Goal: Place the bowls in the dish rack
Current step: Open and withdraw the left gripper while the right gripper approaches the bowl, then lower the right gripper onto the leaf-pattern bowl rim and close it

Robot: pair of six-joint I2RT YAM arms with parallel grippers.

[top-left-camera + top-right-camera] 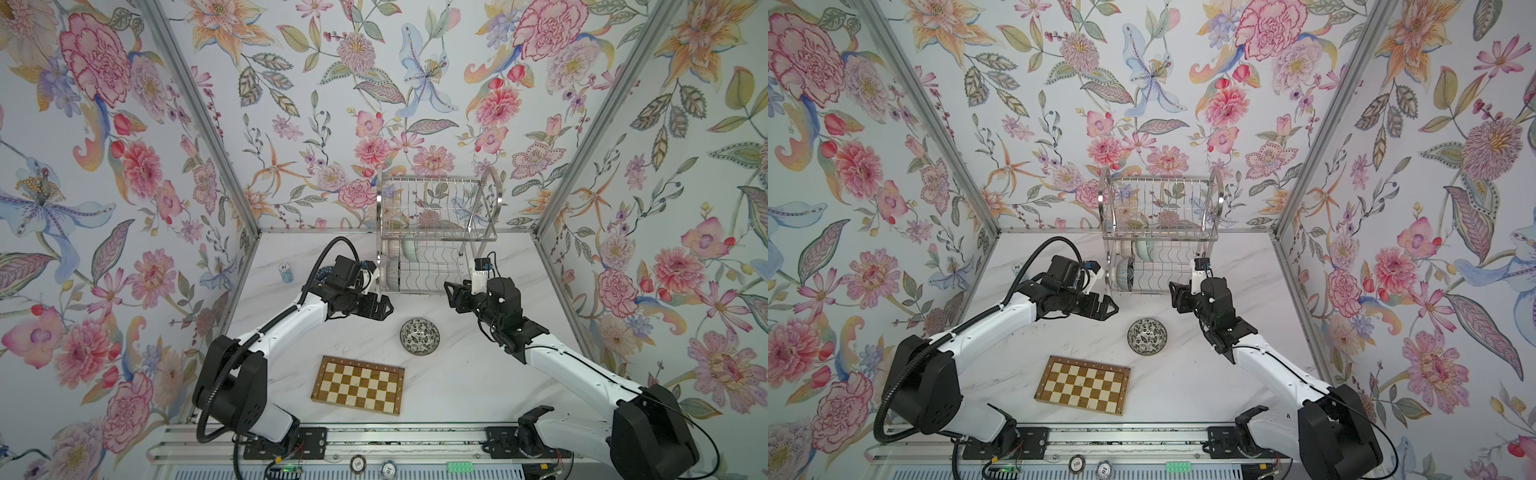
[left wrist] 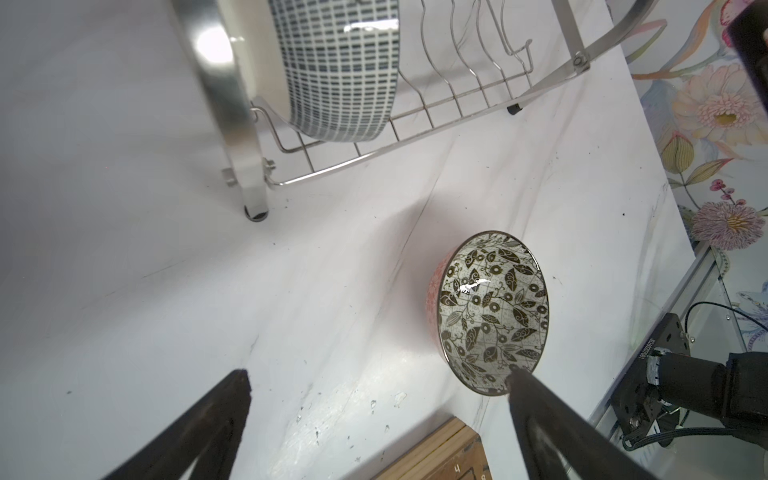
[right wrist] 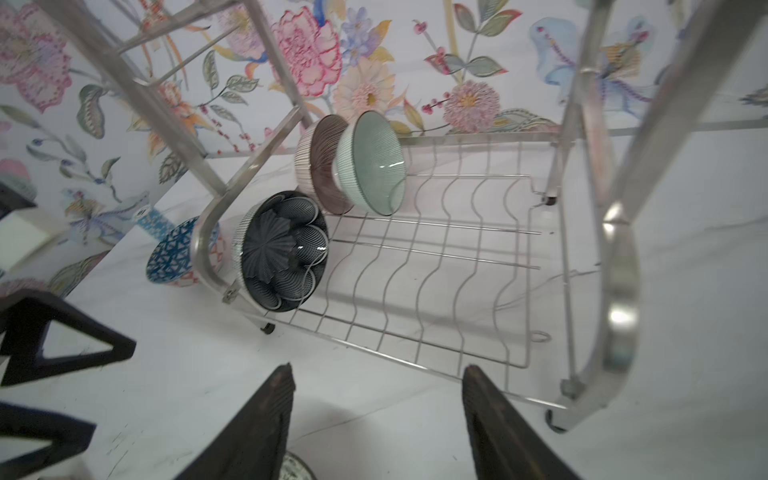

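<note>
Standing on edge in the wavy slots on the lower tier of the dish rack (image 3: 619, 291), the navy petal bowl (image 3: 284, 253), the pink lined bowl (image 3: 320, 166) and the pale green bowl (image 3: 374, 162) lean on the wires, which hold them tilted and apart, likely for draining. The blue lattice bowl (image 3: 172, 253) sits upright just outside the rack's side frame, apparently on the tabletop and not in a slot. The black-and-white floral bowl (image 1: 419, 336) sits upright on the tabletop in front of the rack, between the two arms and near the checkered board (image 1: 358, 384). I judge it the likeliest next bowl to load. The left claw (image 2: 378, 378) is spread wide and empty, hanging beside that bowl, and a top view shows a gap between them. The right claw (image 3: 378, 370) is parted about halfway, holds nothing and faces the rack's empty slots.
</note>
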